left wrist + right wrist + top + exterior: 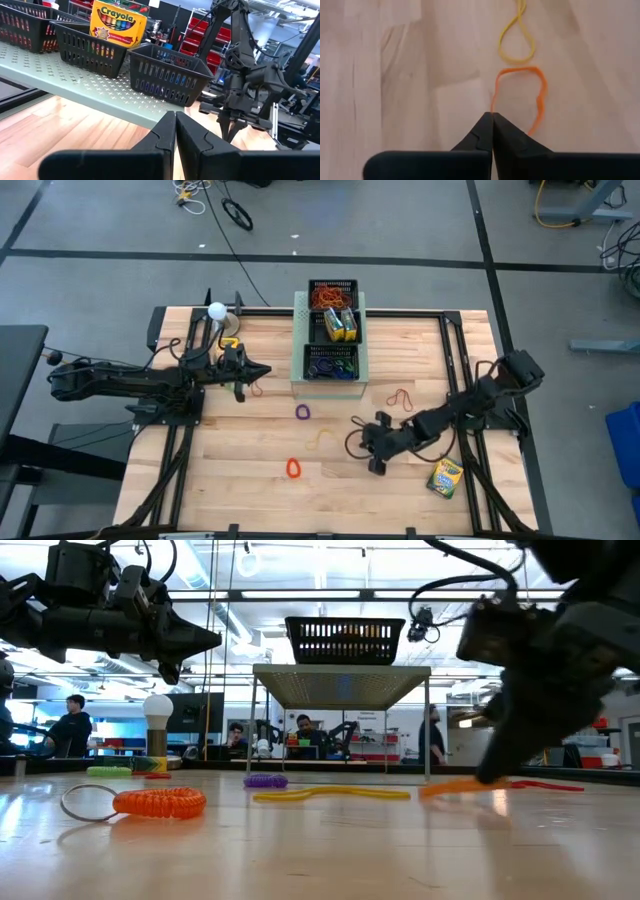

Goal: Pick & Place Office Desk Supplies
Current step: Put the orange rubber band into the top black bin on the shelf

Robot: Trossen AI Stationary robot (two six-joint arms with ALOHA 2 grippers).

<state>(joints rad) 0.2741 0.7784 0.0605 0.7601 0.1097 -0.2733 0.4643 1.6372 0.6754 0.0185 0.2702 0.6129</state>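
Your right arm reaches in low from the table's right side, its dark two-finger right gripper [492, 131] down at the tabletop, fingertips pressed together. Your left arm stretches level from the left, raised, its left gripper [175, 135] likewise closed.

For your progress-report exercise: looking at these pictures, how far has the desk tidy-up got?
Done: the three trays on the green box hold bands and crayons.

In hand: the right hand is shut on the orange band at the table. The left hand waits shut beside the box.

Left: a yellow band, purple band, red band, orange coil and crayon box.
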